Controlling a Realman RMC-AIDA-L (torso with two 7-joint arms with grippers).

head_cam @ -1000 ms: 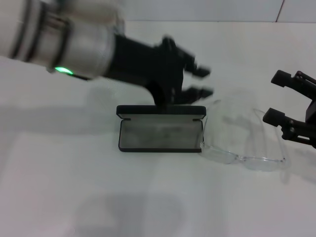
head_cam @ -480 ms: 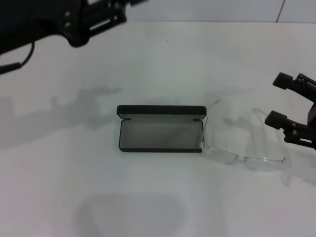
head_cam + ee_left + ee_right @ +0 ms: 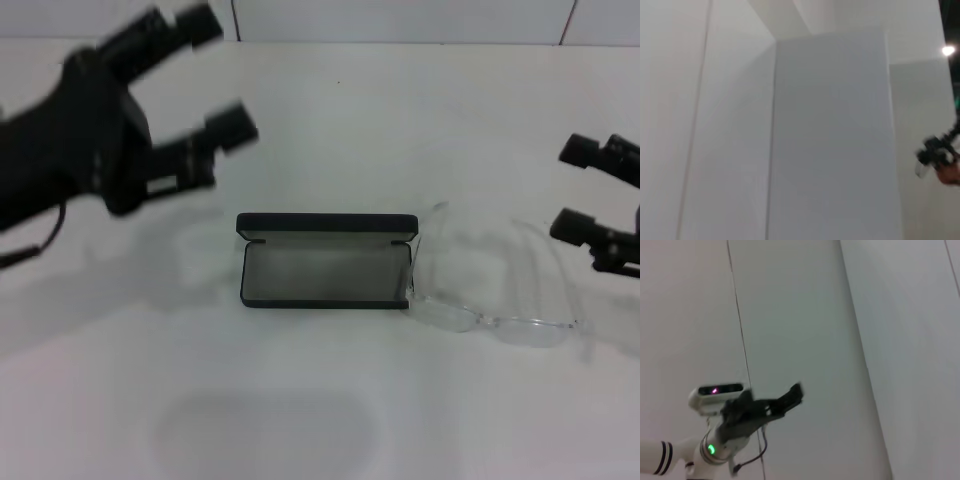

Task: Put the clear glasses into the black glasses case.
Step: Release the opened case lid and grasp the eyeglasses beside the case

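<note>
One black glasses case [image 3: 326, 262] – lid open, one clear glasses [image 3: 497, 275] beside it, left hand [image 3: 212, 75] and right hand [image 3: 578, 189] – both spread, empty

The black glasses case [image 3: 326, 260] lies open on the white surface [image 3: 300, 400], its lid standing up along the far edge and its grey lining showing, with nothing inside. The clear glasses [image 3: 495, 280] lie just beside the case's right end, see-through, front rim nearest the camera, arms pointing away.
</note>
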